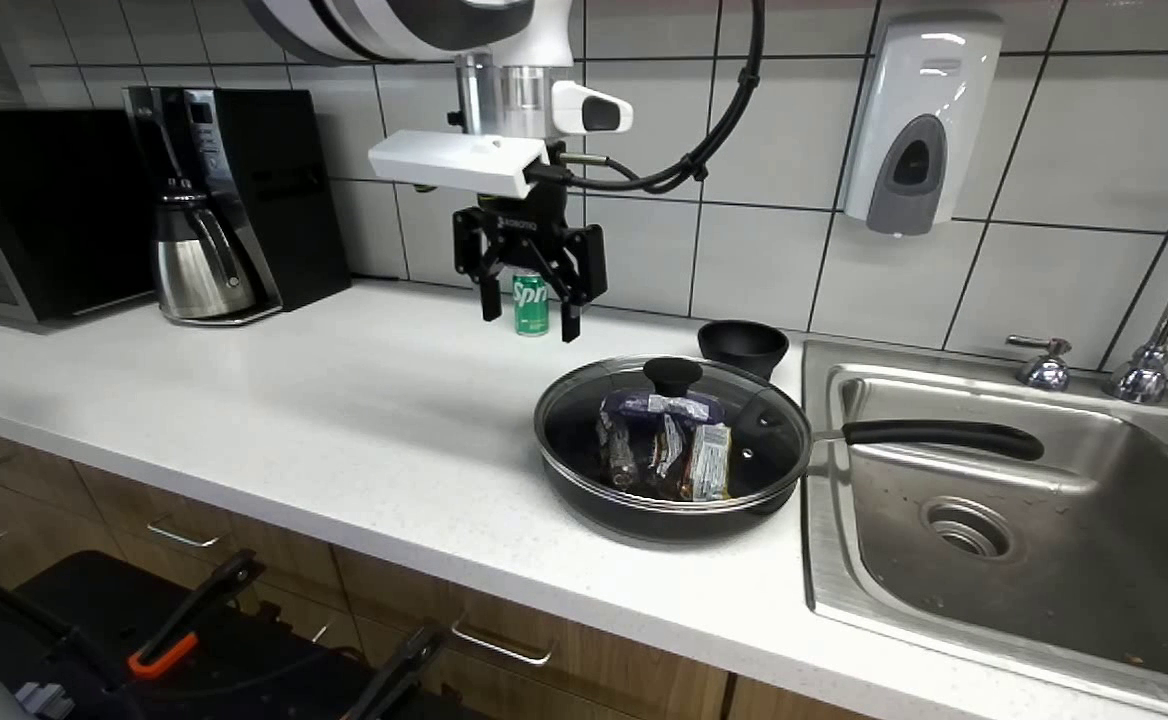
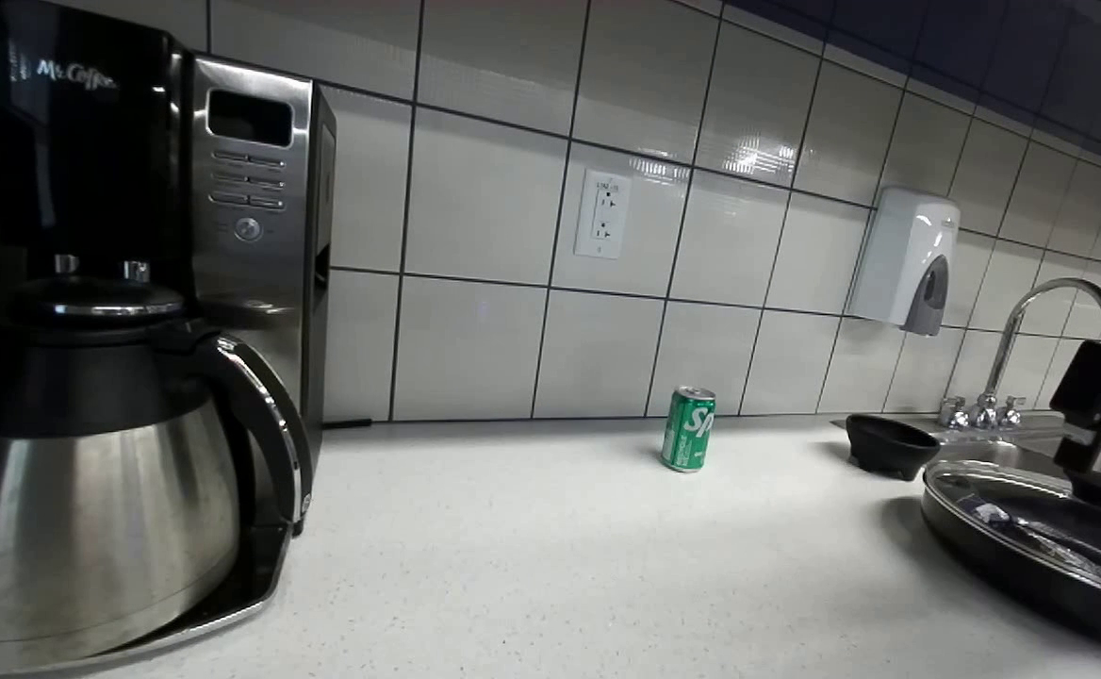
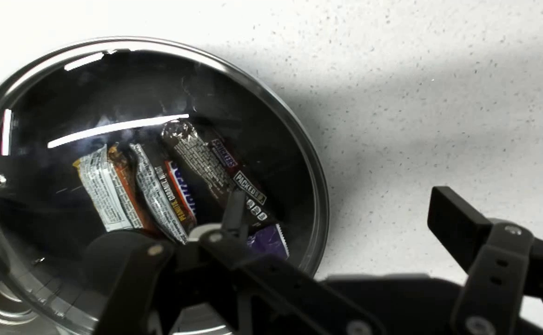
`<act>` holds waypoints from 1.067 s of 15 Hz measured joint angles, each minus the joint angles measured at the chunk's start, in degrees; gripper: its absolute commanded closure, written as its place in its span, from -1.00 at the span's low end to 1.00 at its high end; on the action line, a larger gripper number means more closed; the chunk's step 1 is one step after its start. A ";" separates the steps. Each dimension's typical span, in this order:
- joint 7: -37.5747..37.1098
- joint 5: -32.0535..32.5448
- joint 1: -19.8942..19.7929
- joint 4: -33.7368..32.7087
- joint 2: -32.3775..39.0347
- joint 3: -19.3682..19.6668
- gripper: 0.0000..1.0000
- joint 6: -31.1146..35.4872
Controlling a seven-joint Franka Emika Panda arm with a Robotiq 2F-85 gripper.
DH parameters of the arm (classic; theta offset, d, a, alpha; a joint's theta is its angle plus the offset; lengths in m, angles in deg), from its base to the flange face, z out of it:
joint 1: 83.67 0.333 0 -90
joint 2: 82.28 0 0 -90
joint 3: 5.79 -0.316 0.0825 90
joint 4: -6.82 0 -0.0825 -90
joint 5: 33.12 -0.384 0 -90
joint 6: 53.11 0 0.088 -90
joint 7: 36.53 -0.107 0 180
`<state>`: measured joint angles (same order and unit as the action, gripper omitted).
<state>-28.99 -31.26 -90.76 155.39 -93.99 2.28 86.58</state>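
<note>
Black round frying pan (image 1: 644, 522): sits upright on the white speckled countertop (image 1: 324, 400), just beside the stainless-steel sink (image 1: 830, 560), with a curved black handle (image 1: 944, 437) reaching over it.
Domed clear-glass lid with a steel rim (image 1: 756, 440): rests on the pan, topped by a round black knob (image 1: 672, 375).
Brown, black and purple wrapped chocolate bars (image 3: 174, 190): lie inside the pan, showing through the glass.
Black two-finger gripper (image 1: 531, 316): hangs pointing down, with jaws spread wide and holding nothing, nearest to the lidded pan; in the wrist view, shows one finger across the lid and the other over countertop.
Knob in the wrist view: perhaps the dark blurred round beside a finger, though too soft to be certain.
Any approach to the knob: probably best made by centring the jaws over it first, to avoid landing a finger on the glass and tipping the lid.
Descent: seems safest slow and straight, with both fingers flanking the knob before any closing.
Squeeze: should be gentle and even, to avoid slipping off the rounded top.
Small black bowl (image 1: 744, 345): stands near the pan, on the side toward the white tiled wall (image 1: 764, 260).
Green Sprite can (image 1: 531, 308): stands upright near that wall, well apart from the pan, despite lining up between the jaws in an exterior view.
</note>
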 measured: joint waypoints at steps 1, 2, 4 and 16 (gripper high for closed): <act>0.00 0.30 0.20 1.27 -1.36 -0.35 -1.00 0.29; -0.01 0.50 0.38 2.43 -2.66 -0.72 -1.00 0.53; -0.01 0.56 0.70 4.37 -5.06 -1.29 -1.00 0.70; -0.01 0.56 1.05 6.29 -7.44 -1.44 -1.00 0.70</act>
<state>-28.99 -30.70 -89.71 161.69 -101.43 0.84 87.28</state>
